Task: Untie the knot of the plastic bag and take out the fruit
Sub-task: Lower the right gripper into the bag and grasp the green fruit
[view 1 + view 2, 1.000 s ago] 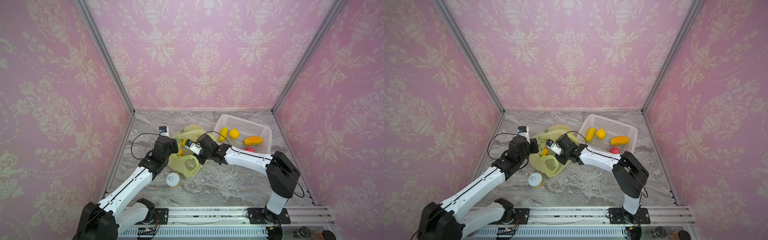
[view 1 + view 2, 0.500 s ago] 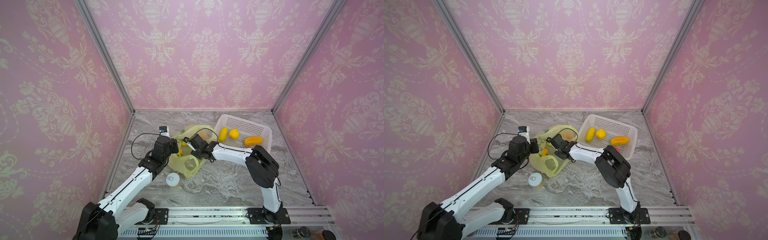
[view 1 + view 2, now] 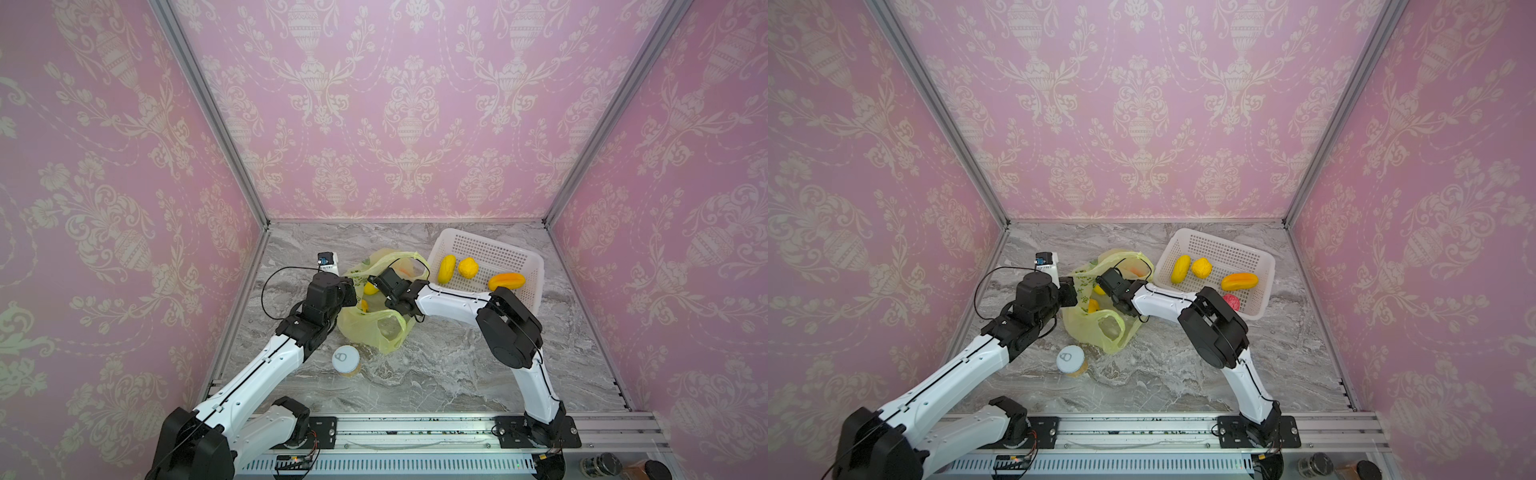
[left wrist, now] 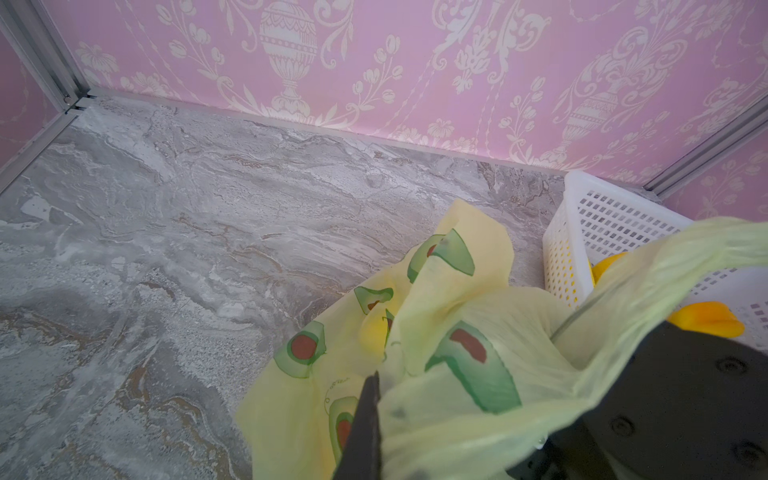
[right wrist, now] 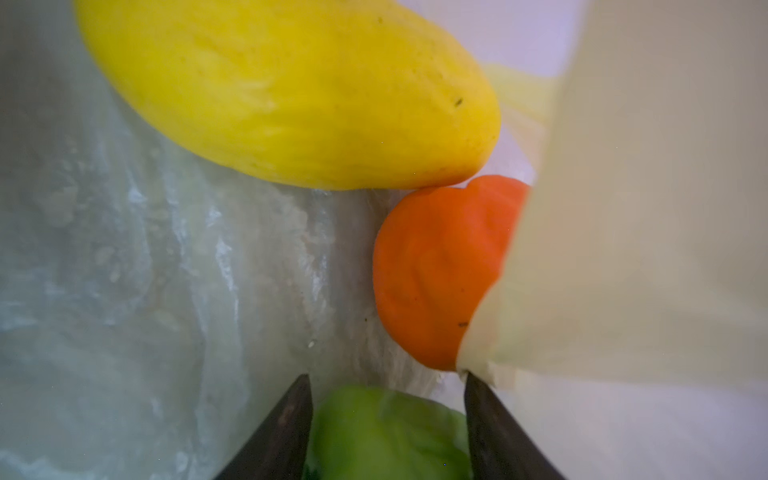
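Right pincer [image 5: 386, 432] straddles bumpy green fruit [image 5: 386, 436].

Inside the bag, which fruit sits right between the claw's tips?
The green fruit, between the right claw tips; the yellow fruit and orange fruit lie beyond.

The grey marble table [image 3: 436, 374] carries the plastic bag [image 3: 374, 328], white basket [image 3: 528, 266] and can [image 3: 345, 360].

bag [image 3: 376, 328] 1 | basket [image 3: 1221, 245] 1 | can [image 3: 345, 359] 1 | fruit [image 3: 1201, 267] perhaps 7
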Available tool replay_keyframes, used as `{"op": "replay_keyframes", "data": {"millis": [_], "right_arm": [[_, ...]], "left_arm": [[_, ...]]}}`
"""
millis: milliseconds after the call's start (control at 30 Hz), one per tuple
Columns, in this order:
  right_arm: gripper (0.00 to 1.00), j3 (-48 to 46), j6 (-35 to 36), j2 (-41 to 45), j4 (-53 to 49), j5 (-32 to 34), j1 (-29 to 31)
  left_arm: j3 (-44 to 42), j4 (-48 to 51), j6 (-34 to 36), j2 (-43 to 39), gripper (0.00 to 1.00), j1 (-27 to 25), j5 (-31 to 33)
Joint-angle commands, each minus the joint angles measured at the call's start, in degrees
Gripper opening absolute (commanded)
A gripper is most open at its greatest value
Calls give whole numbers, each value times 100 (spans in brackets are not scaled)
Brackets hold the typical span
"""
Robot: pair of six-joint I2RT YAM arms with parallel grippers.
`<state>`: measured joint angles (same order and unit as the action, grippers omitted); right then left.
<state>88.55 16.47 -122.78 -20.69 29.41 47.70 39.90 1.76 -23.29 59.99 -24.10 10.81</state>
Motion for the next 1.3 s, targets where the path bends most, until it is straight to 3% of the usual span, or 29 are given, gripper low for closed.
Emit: {"op": "replay_keyframes", "data": {"millis": [0, 100, 167, 333, 467, 600, 933, 1267], "right_arm": [[46, -84, -163, 219, -366, -94, -26], [37, -432, -236, 645, -141, -418, -10], [37, -699, -232, 920, 68, -626, 11], [58, -957, -238, 1241, 48, -656, 32], [73, -832, -165, 1039, -513, -388, -1], [84, -566, -258, 749, -966, -649, -57], [83, -25, -352, 220, -1494, -713, -151], [77, 60, -251, 115, -1101, -1626, -217]], "left_arm": [[-105, -9, 17, -106, 0, 37, 41], [-105, 0, 17, -67, 0, 37, 78], [-94, 0, 12, -44, 0, 37, 47], [-96, -2, 13, -22, 0, 36, 87], [-88, -9, 26, 17, 0, 32, 91], [-88, -10, 34, 48, 0, 37, 123], [-88, 0, 32, -20, 0, 37, 106], [-88, 19, 44, -49, 0, 37, 121]]}}
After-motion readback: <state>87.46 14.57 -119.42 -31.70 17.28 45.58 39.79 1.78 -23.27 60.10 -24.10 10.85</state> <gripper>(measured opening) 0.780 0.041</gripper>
